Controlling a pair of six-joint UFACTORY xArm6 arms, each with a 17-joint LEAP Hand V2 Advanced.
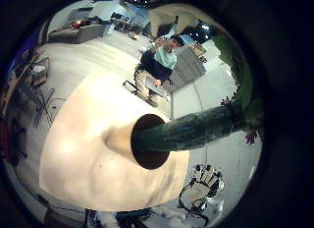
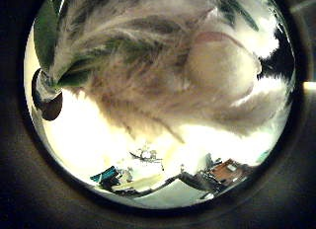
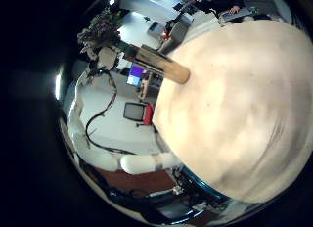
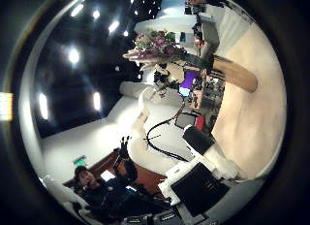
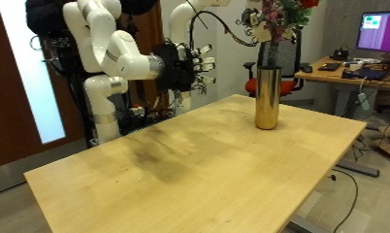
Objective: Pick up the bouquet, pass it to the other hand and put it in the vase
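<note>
As the table point(image 5: 182, 165) now carries the vase point(image 5: 266, 95) with the bouquet point(image 5: 279, 17) standing in it, the task looks nearly finished. Behind, the right hand point(image 5: 191, 66) is empty with loose fingers. The left hand point(image 4: 163, 78) is at the flowers, and I cannot tell its hold.

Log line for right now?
bouquet: stems in vase | left hand: at bouquet | right hand: empty, away from vase
</note>
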